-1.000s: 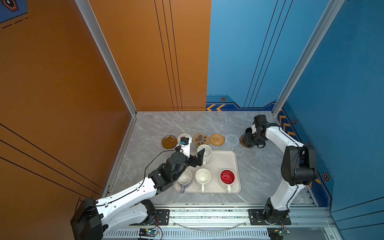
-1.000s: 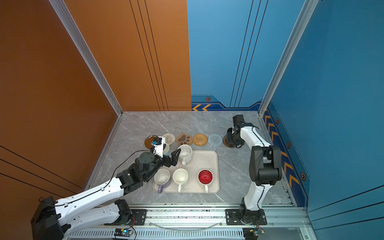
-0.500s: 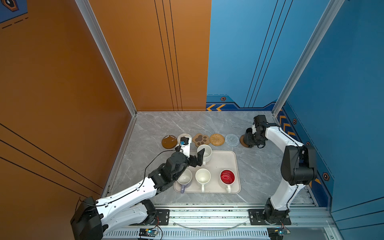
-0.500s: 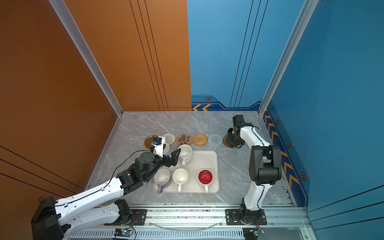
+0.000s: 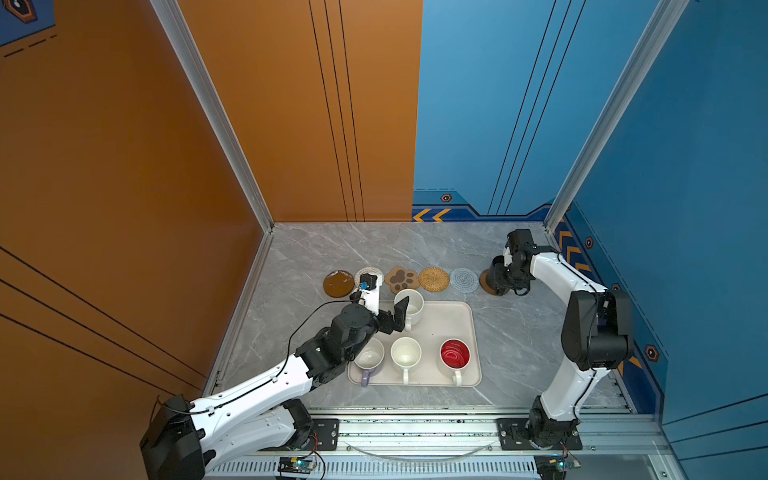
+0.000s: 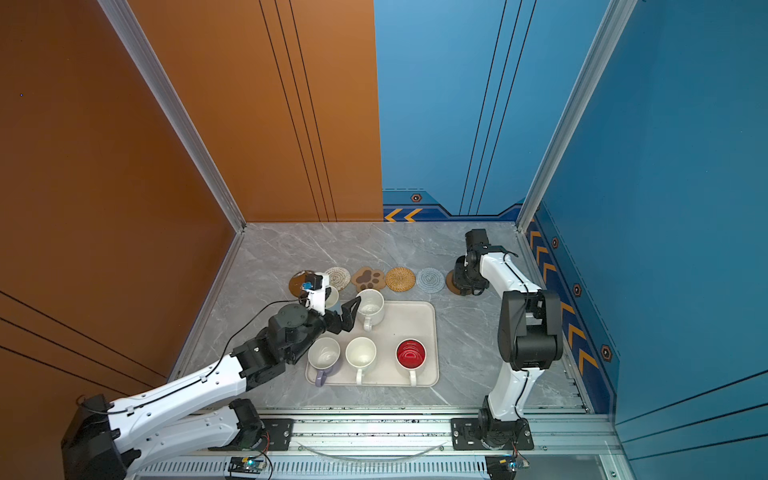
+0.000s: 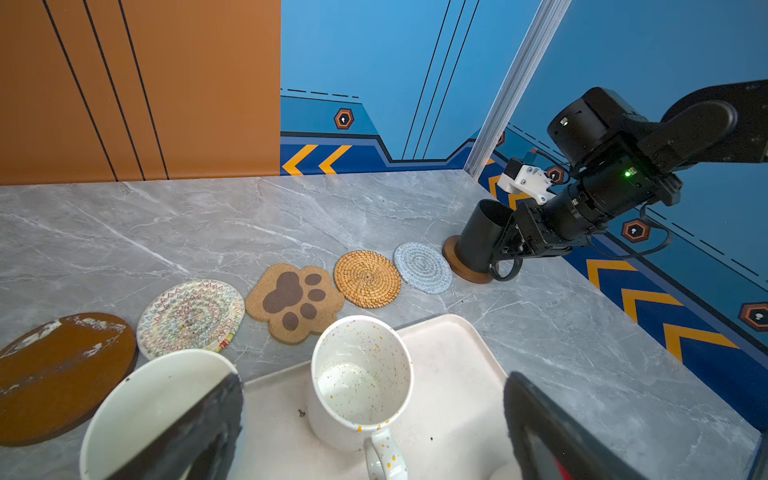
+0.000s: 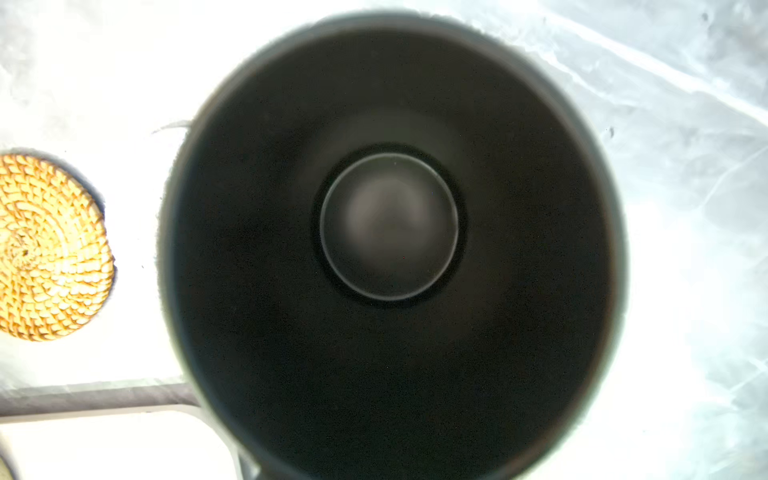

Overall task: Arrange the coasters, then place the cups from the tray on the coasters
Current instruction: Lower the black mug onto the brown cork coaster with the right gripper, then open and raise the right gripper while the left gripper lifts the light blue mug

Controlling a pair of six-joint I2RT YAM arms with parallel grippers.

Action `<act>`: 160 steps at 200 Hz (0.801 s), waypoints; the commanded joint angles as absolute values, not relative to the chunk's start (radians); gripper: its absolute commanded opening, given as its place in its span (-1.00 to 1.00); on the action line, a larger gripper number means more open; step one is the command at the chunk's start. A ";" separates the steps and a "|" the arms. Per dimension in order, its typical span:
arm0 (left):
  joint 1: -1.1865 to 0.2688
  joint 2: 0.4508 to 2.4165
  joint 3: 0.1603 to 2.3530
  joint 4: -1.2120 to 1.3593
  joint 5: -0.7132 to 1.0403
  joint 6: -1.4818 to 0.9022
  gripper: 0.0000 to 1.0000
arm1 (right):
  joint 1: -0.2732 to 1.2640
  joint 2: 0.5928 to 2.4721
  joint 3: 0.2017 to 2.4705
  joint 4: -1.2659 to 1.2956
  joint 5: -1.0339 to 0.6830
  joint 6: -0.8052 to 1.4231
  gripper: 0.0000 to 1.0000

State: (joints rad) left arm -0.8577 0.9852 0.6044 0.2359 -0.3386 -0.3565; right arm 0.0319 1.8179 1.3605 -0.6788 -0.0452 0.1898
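- L gripper [image 7: 374,386]: jaws wide apart, nothing clamped. The speckled white mug [image 7: 361,374] stands btwn the fingers w/ a gap each side, handle pointing near.
- One L finger [image 7: 199,428] crosses the mouth of the light-blue mug [image 6: 332,296]. Contact: cannot tell.
- R gripper [image 7: 505,245]: at the handle side of the black mug [image 7: 478,232]. R wrist view looks straight down into it. Jaws apart or clamped: cannot tell.
- Black mug: upright on brown disc R [image 7: 459,266], at the right end of the coaster row, off the tray.
- Coaster row, just far of the tray, left to right: brown disc L [image 5: 338,284], white woven [image 7: 191,316], paw [image 5: 401,279], rattan [image 5: 434,279], grey-blue woven [image 5: 464,280], then brown disc R. The first five lie bare.
- Tray [image 5: 440,328]: on the grey marble table [image 5: 374,249], btwn the arms.
- Near row on the tray, left to right: lilac mug [image 5: 369,357], white mug [image 5: 406,353], red-inside mug [image 5: 454,354]. All upright, handles near.
- Speckled white mug sits at the tray's far edge. Light-blue mug is at the far-left corner, mostly hidden by the L arm.
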 commanded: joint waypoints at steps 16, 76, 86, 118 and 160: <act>-0.850 0.959 0.626 0.220 -0.360 -0.357 0.96 | 0.035 1.801 1.387 -0.661 -0.038 0.188 -0.12; -0.854 0.948 0.675 0.078 -0.385 -0.371 0.96 | 0.042 1.715 1.346 -0.661 -0.041 0.203 0.12; -0.854 0.952 0.718 -0.032 -0.441 -0.398 0.98 | 0.043 1.695 1.333 -0.661 -0.035 0.210 0.12; -0.836 0.997 0.882 -0.469 -0.608 -0.530 0.95 | 0.063 1.614 1.292 -0.668 0.000 0.248 0.13; -0.804 1.046 0.957 -0.692 -0.584 -0.708 0.88 | 0.158 1.461 1.245 -0.647 0.094 0.335 0.14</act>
State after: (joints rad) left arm -0.8242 1.0180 0.9314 -0.4500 -0.5549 -0.5625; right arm 0.1040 1.5509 1.2694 -0.6617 0.0166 0.2611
